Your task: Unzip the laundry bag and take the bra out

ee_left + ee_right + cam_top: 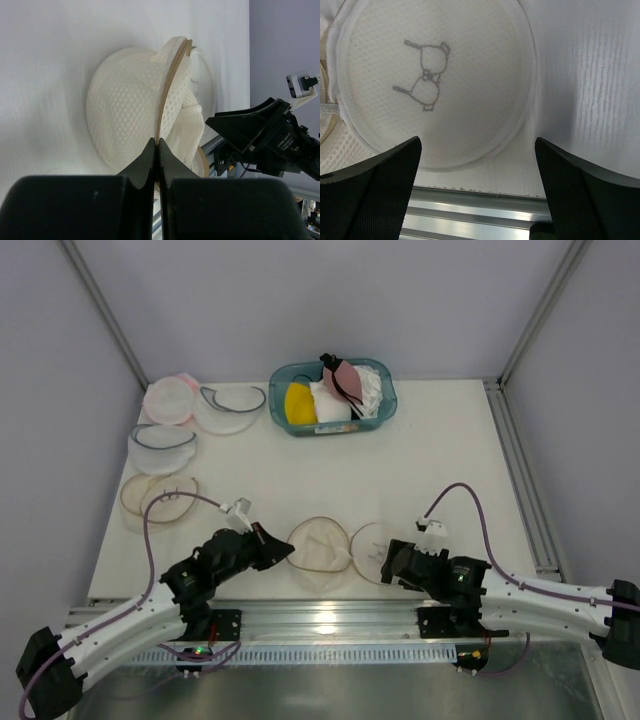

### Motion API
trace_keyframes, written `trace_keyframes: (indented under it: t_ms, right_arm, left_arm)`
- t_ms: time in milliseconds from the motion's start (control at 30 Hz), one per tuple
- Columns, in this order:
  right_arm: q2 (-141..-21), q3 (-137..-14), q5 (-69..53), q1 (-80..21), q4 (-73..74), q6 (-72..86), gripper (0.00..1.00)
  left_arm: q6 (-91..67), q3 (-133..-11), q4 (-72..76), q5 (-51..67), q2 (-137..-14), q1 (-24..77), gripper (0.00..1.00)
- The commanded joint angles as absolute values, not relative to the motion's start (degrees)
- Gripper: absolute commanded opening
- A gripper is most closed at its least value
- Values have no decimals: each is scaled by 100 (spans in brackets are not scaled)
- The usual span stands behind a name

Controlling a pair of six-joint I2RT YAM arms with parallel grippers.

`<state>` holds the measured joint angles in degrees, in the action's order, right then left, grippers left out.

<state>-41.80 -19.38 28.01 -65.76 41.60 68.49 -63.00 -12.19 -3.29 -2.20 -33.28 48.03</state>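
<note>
Mesh, white and honeycombed, fills your left wrist view: the laundry bag (125,115) lies unzipped at the near edge of the surface (420,460), left fingers (144,167) clenched on its tan rim. Your right wrist shows its bra drawing (425,75), beneath the released right fingers (375,195). Far back, the mauve bra (345,380) tops a teal basket (335,428).

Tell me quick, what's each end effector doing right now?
Left end effector: closed, pinching the laundry bag's tan rim.
Right end effector: open, holding nothing.
</note>
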Motion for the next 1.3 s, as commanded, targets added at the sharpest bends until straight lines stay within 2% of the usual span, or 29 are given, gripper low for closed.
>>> trace_keyframes:
  t_ms: [0, 100, 133, 167, 233, 267, 333, 367, 400, 467, 633, 833, 1000, 1267]
  right_arm:
    - [-4271, -1767, 3155, -6645, 3701, 7242, 97]
    - [-4333, -1548, 3155, -6653, 3437, 7277, 79]
    - [-4342, -1512, 3164, -6653, 3376, 7269, 68]
    - [-4333, -1486, 3181, -6653, 3314, 7277, 64]
    - [-4333, -1485, 3234, -6653, 3296, 7321, 61]
    - [-4333, -1511, 3304, -6645, 3313, 7304, 53]
    - [-4342, -1529, 3313, -6653, 3314, 7269, 44]
    - [-4324, -1529, 3296, -6653, 3287, 7216, 23]
    - [-4307, -1547, 3313, -6653, 3313, 7190, 15]
    - [-4219, -1643, 3357, -6645, 3462, 7093, 6]
    - [-3499, -2065, 3770, -6662, 3770, 6645, 4]
    - [-2988, -2899, 4174, -6653, 3639, 5205, 4]
    - [-3558, -3996, 4525, -6662, 3893, 4063, 4]
    - [-4516, -5378, 6159, -6653, 5448, 4201, 4]
  left_arm:
    - [-6319, -1037, -351, -422, -3199, 4808, 0]
    - [-6372, -958, -290, -431, -3164, 4808, 0]
    - [-6363, -941, -264, -413, -3155, 4808, 0]
    - [-6363, -940, -238, -404, -3164, 4808, 0]
    - [-6363, -940, -185, -396, -3199, 4808, 0]
    - [-6363, -940, -158, -396, -3225, 4808, 0]
    - [-6346, -940, -88, -378, -3339, 4808, 0]
    - [-6337, -940, -62, -369, -3383, 4808, 0]
    - [-6328, -940, -35, -369, -3436, 4808, 0]
    - [-6311, -949, 130, -352, -3612, 4808, 0]
    - [-6284, -1028, 386, -281, -3928, 4808, 0]
    - [-6196, -1361, 527, -299, -4280, 4808, 0]
    - [-6091, -1836, 808, -264, -4911, 4808, 0]
    - [-5898, -2829, 1344, -35, -6107, 4808, 4]
